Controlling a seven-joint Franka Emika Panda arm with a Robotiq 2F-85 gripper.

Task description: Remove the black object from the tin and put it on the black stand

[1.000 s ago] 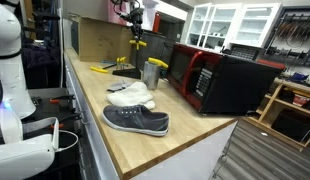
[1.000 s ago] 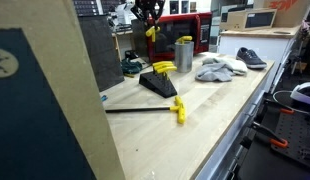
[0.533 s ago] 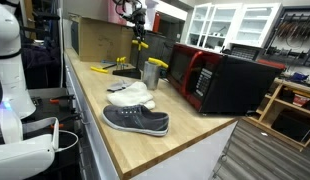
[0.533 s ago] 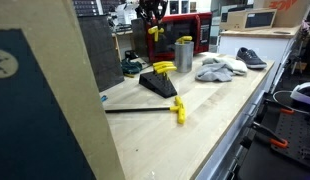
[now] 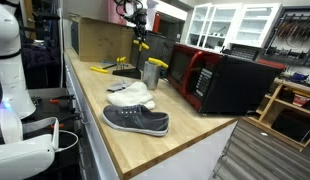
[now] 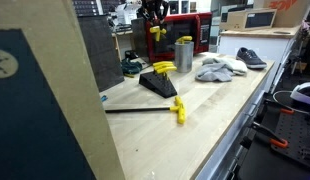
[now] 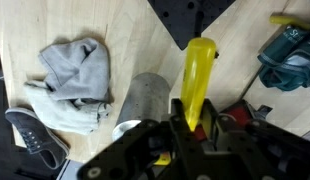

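Shoe [image 7: 35, 135] at the far left of the wrist view, grey cloth [image 7: 77, 80] heaped just beside it, and then the tin [image 7: 145, 100], upright on the wooden counter [image 7: 125, 30], seen from above. Right next to it, the gripper [image 7: 192, 128] points straight down, fingers pinched tight on the black object [image 7: 198, 80], whose yellow part sticks out past the tin toward the black stand [image 7: 190, 18]. So the black object is out of the tin, its tip in the black stand. In an exterior view the arm [image 5: 130, 12] hangs from above at the far end of the counter, wrist vertical, the black object [image 5: 139, 43] held in the black stand near the tin, the microwave [image 5: 220, 78] off to the right.
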